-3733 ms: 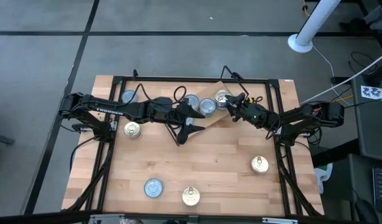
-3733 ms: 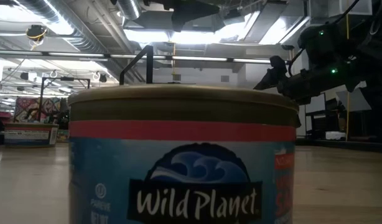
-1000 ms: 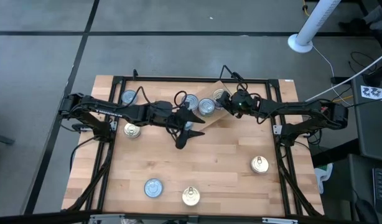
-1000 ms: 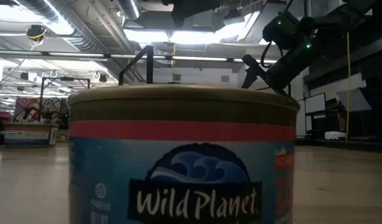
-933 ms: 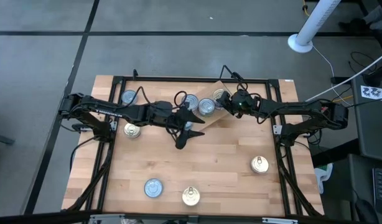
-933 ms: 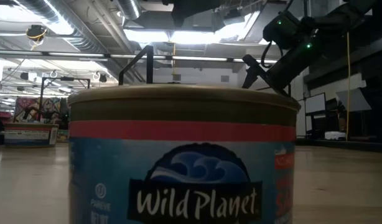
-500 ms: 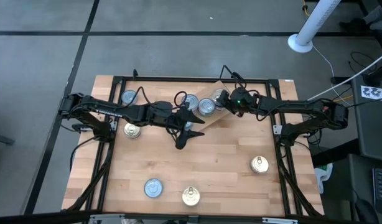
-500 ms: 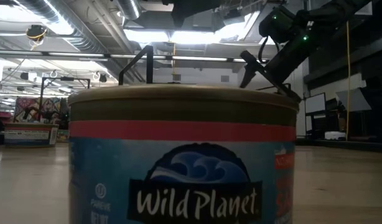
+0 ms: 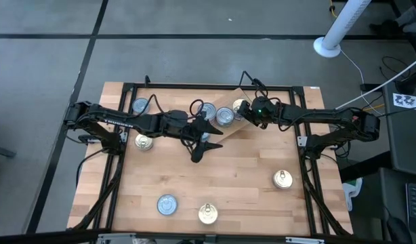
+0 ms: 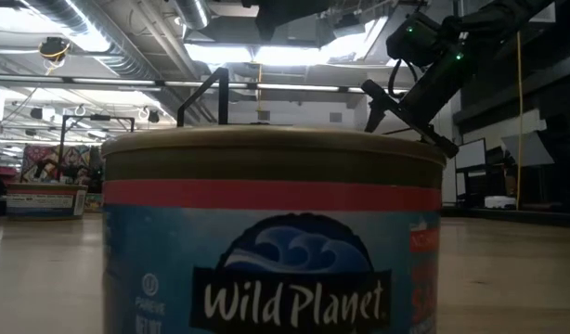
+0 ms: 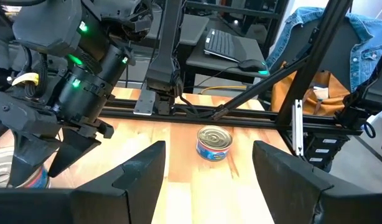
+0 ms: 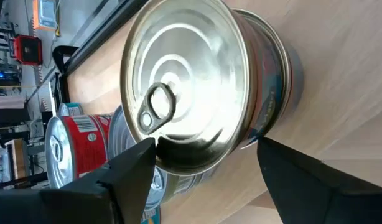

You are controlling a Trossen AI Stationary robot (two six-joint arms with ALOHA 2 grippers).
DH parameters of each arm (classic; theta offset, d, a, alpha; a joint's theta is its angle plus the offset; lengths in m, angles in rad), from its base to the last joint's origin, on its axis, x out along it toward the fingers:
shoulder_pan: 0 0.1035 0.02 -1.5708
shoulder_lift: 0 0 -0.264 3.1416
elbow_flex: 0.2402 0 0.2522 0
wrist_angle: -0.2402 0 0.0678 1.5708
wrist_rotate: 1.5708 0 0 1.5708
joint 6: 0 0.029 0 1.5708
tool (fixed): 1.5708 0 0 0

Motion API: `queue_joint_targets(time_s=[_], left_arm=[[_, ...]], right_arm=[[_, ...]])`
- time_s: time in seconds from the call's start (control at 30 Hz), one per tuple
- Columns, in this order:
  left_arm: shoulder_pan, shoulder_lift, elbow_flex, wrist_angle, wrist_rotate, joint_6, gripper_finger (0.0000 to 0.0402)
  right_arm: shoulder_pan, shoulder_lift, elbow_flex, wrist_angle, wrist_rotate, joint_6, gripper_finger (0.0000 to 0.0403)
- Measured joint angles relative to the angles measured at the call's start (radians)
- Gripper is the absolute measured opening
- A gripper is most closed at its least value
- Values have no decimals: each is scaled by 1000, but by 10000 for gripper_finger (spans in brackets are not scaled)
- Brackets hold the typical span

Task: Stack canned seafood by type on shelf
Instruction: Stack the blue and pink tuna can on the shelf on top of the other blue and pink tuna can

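Jaws of right gripper (image 12: 200, 180) spread astride pull-ring tin (image 12: 197, 87), seemingly not touching.

Both dark arms reach inward from the table's side edges toward its far middle; the left tool (image 9: 202, 137) points toward the right arm, fingers spread wide; the right tool (image 9: 243, 110) angles steeply downward, its fingers (image 12: 303, 180) also spread apart.
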Motion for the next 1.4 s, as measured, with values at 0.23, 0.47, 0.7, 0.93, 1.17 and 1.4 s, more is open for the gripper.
queue_joint_targets(time_s=[0.23, 0.47, 0.7, 0.93, 1.17, 1.4], left_arm=[[0, 0, 0, 0, 0, 0, 237], [-6, 0, 0, 0, 0, 14, 237], [-35, 0, 0, 1, 0, 90, 237], [-75, 0, 0, 0, 0, 108, 237], [-142, 0, 0, -34, 0, 54, 237], [-219, 0, 0, -147, 0, -175, 237]], right_arm=[[0, 0, 0, -3, -11, -1, 280], [0, -25, 0, -29, -54, -132, 280], [1, -127, 0, -145, -15, -215, 280], [2, -229, 0, -264, -25, -344, 280], [44, -274, 0, -276, -64, -597, 280], [209, -275, 0, -269, -89, -846, 280]])
